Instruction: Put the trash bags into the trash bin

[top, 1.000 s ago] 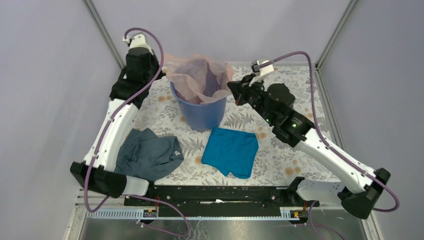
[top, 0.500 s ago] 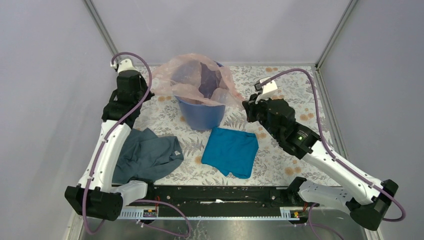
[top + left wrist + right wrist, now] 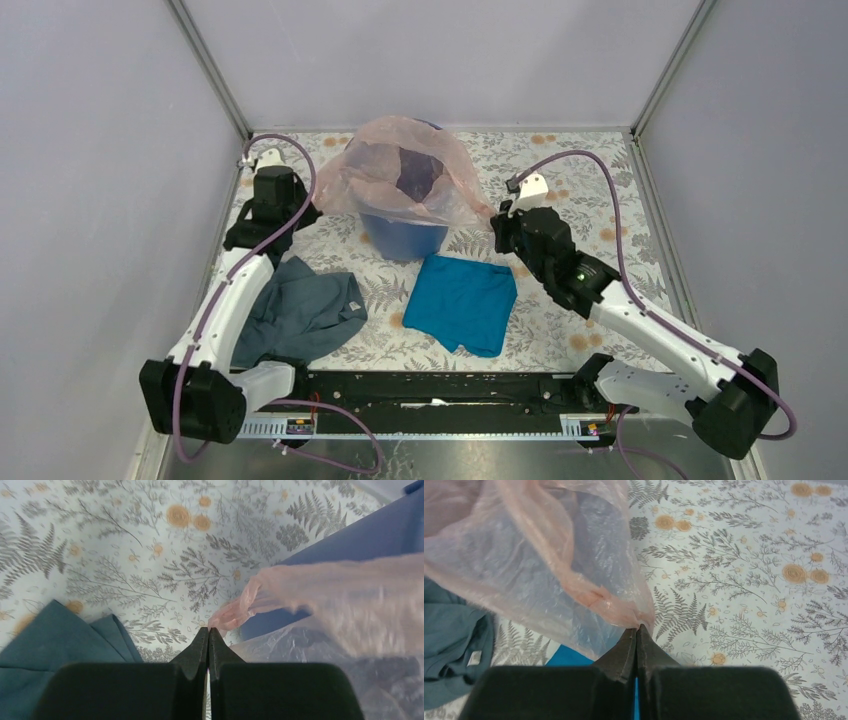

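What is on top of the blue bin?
A pink see-through bag drapes over the bin, pinched by the left gripper and right gripper. The bin's inside is mostly hidden.

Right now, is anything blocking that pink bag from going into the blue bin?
Nothing visible does. The trash bag already drapes over the trash bin, its edges pinched by the left gripper and right gripper.

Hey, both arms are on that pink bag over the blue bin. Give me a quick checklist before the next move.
1. Left gripper shut on the trash bag edge: ok.
2. Right gripper shut on the opposite edge: ok.
3. Bag draped over the trash bin rim: near side ok, far side cannot tell.
4. Bin upright: ok.
5. Teal cloth clear of the bin's base: cannot tell, they lie very close.
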